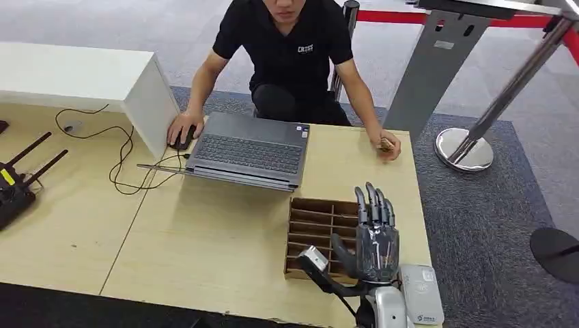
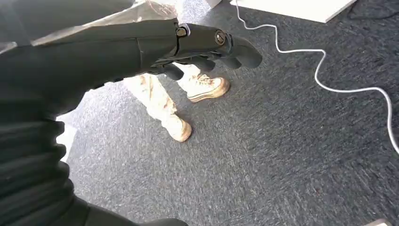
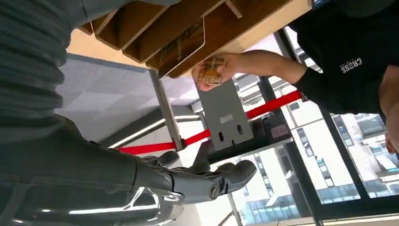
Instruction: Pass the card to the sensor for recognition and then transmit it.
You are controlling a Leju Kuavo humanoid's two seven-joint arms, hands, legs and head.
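Note:
A person across the table holds a small orange-brown card (image 1: 387, 145) at the table's far right edge; the same card (image 3: 210, 71) is pinched in the person's hand in the right wrist view. My right hand (image 1: 374, 236) is raised over the brown cardboard divider tray (image 1: 311, 225), fingers straight and apart, holding nothing, and it stands short of the card. Just right of my wrist lies the white sensor box (image 1: 422, 294). In its wrist view my right hand (image 3: 202, 179) is empty. My left hand (image 2: 207, 47) hangs over grey carpet with loosely bent fingers, empty.
An open grey laptop (image 1: 249, 150) sits mid-table with the person's other hand on a mouse (image 1: 181, 139). A white box (image 1: 82, 78) and black cables lie far left, a black router (image 1: 17, 181) at the left edge. Red-belt stanchions (image 1: 471, 147) stand beyond. Someone's shoes (image 2: 204, 87) are near my left hand.

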